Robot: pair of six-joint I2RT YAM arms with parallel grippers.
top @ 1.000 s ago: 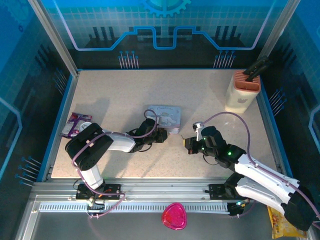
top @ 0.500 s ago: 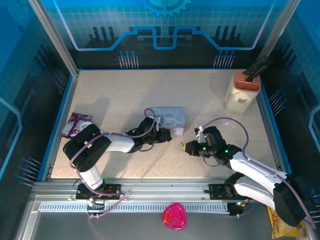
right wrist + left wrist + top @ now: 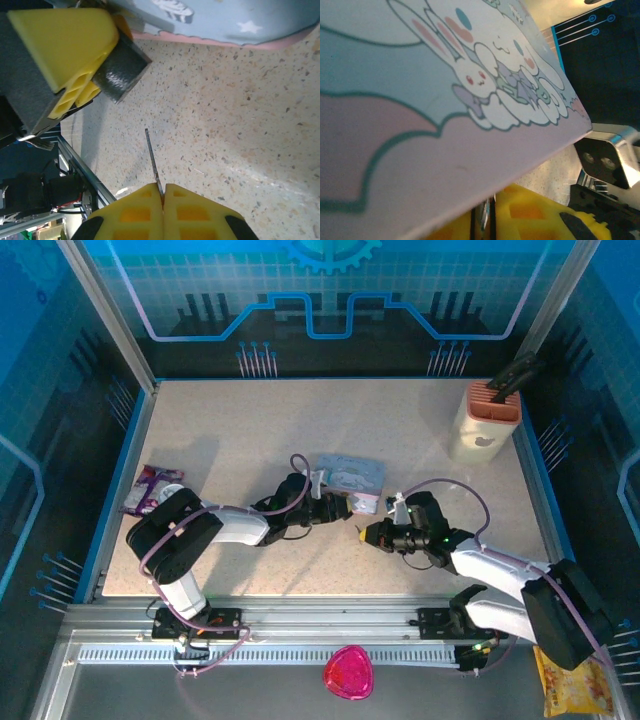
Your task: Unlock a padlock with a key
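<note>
The closed cartoon tin (image 3: 352,478) hides its contents; a cream holder (image 3: 485,430) at the far right holds dark handles. The left arm (image 3: 235,523) stretches low, left gripper (image 3: 340,507) pinching the padlock (image 3: 122,67) beside the tin. The right gripper (image 3: 163,192), pressed onto the key (image 3: 152,157), holds its tip near the padlock, apart.

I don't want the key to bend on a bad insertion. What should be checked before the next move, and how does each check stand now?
1. The key pinched in the right gripper fingers: ok.
2. The padlock held by the left gripper: ok, it seems.
3. Key pointing toward padlock: roughly ok.
4. Key tip at padlock: not ok, bare table lies between them.
5. Keyhole facing the key: cannot tell.
6. The tin clear of the left fingers: cannot tell.
</note>
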